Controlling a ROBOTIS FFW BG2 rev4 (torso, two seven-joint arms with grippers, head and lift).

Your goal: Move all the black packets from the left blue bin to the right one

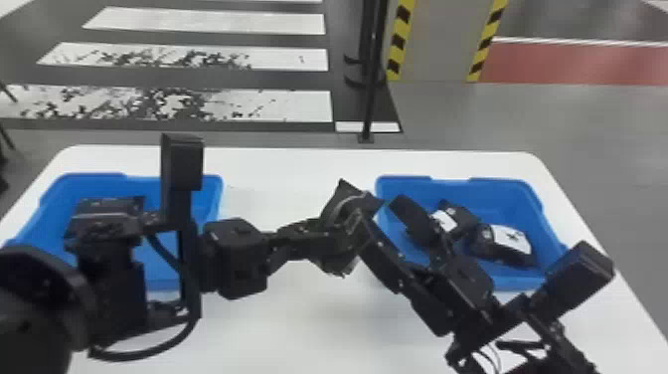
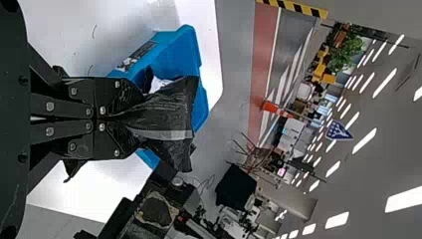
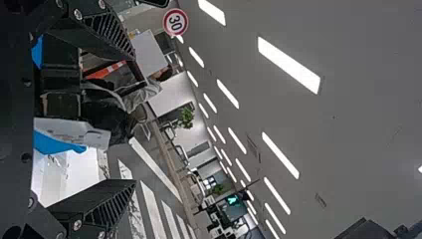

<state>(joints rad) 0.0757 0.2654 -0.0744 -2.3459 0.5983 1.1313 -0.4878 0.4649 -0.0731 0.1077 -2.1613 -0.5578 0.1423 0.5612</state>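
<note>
We list one black packet (image 2: 166, 112), clenched by the left gripper (image 2: 133, 118) between left bin (image 1: 213, 195) and right bin (image 1: 504, 191); right gripper (image 3: 135, 118), spread; step, apparently handover; next, right grips before left releases.

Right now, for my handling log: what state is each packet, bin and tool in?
Held black packet: raised, pinched, creased.
Far binned packet: lying, white patch up.
Near binned packet: lying, white patch up.
Left bin: open-topped, partly hidden.
Right bin: open-topped, holding packets.
Left tool: closed on a packet.
Right tool: open.
</note>
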